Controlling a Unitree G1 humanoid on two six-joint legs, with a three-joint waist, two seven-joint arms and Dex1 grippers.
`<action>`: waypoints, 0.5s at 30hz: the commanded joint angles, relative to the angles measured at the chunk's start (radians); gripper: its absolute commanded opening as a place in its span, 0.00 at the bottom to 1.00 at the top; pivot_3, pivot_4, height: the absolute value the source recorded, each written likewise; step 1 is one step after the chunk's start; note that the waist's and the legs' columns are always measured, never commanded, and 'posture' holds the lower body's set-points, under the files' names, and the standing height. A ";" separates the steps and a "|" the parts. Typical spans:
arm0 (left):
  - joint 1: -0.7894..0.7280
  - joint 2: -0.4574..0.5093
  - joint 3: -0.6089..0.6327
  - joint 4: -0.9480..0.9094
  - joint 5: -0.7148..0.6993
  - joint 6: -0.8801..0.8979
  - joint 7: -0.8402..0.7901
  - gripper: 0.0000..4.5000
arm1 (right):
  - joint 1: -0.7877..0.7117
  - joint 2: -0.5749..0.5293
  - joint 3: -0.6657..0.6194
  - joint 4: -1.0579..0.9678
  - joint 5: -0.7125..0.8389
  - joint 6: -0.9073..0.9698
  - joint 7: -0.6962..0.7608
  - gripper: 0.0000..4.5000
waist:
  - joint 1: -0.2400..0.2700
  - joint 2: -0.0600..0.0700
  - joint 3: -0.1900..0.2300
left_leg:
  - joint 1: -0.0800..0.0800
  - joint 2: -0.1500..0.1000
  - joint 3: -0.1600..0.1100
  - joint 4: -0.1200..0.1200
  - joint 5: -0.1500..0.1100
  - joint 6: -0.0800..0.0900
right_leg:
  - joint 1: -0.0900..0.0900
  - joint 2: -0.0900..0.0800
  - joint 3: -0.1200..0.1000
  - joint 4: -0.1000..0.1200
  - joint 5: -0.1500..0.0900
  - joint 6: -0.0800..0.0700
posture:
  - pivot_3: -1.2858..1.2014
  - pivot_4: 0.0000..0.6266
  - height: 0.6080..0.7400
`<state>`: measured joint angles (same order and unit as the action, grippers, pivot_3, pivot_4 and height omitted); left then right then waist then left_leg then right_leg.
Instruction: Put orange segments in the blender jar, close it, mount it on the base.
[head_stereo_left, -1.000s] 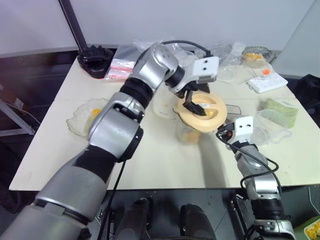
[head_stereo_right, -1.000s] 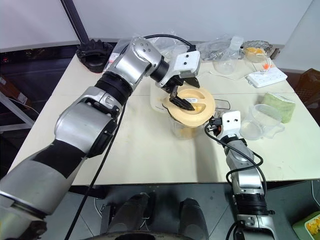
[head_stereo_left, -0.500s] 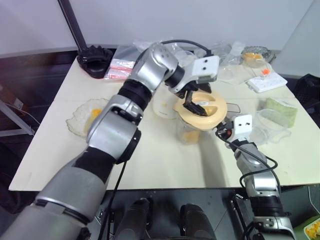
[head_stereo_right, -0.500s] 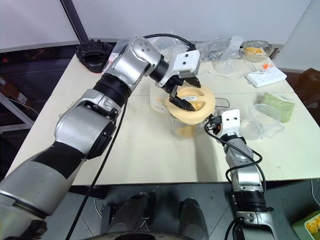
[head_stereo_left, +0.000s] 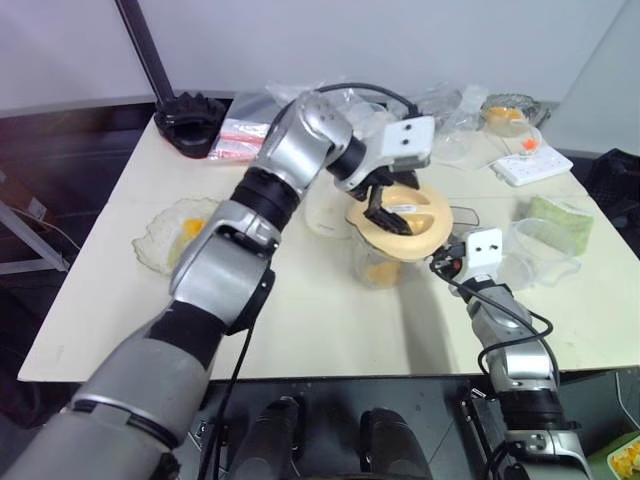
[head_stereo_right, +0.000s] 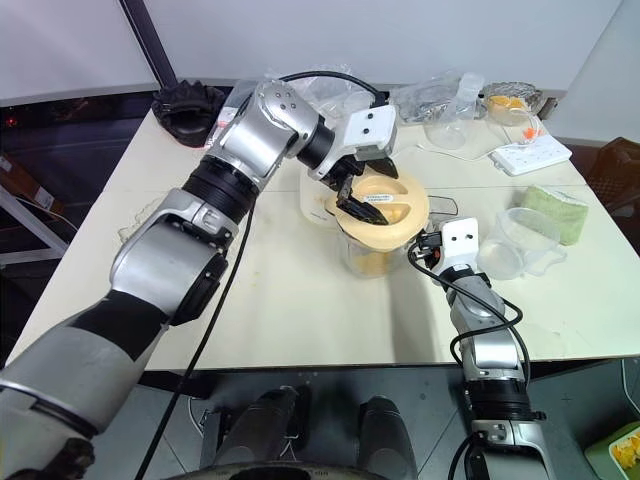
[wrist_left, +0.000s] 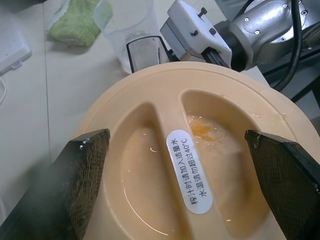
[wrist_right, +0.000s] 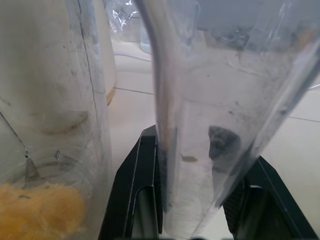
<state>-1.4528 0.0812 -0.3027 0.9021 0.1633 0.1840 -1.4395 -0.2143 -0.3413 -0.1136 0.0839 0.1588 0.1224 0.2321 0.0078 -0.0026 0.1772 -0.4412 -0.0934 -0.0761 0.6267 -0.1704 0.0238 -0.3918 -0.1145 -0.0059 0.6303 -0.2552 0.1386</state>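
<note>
Lid (head_stereo_right: 380, 208) on blender jar (head_stereo_right: 365, 250) | base (head_stereo_right: 318, 205) just behind, possibly touching

Bright, even light; soft shadows, sharp focus.

A cream-white surface (head_stereo_left: 120, 250) stands before a pale wall (head_stereo_left: 400, 40). Dark floor (head_stereo_left: 60, 160) lies to its left, and a black pole (head_stereo_left: 148, 55) rises from its far corner.

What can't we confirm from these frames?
- Whether the lid is fully seated: head views, left end effector covers its rim.
- Blade hub: right wrist view, orange segments and smeared blender jar wall hide it.
- Base: head views, left arm screens it.
</note>
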 joint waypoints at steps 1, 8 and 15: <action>0.031 0.015 -0.051 -0.054 0.020 -0.004 -0.008 1.00 | 0.005 -0.013 -0.010 0.023 -0.039 0.008 -0.019 0.21 | 0.000 0.000 0.000 | 0.000 0.000 0.000 0.000 0.000 0.000 | 0.000 0.000 0.000 0.000 0.000 0.000 | 0.52 0.24 1.00; -0.017 0.046 -0.044 -0.080 0.049 -0.032 0.166 1.00 | -0.003 -0.011 -0.007 0.040 -0.039 0.000 -0.019 0.21 | -0.001 0.000 0.000 | 0.000 0.000 0.000 0.000 0.000 0.000 | -0.001 0.000 0.001 0.000 0.000 0.000 | 0.52 0.24 1.00; -0.053 0.055 -0.008 -0.146 -0.018 0.083 0.136 1.00 | -0.012 -0.012 -0.002 0.060 -0.040 -0.008 -0.013 0.21 | -0.001 0.000 0.000 | -0.001 0.000 0.000 0.000 0.000 0.000 | -0.002 0.000 0.001 0.000 0.000 0.000 | 0.52 0.24 1.00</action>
<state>-1.4615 0.1310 -0.3356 0.8047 0.1695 0.2475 -1.2960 -0.2351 -0.3413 -0.1096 0.1130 0.1589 0.1082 0.2324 0.0071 -0.0026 0.1775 -0.4425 -0.0934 -0.0760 0.6263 -0.1704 0.0238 -0.3933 -0.1141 -0.0053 0.6304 -0.2551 0.1385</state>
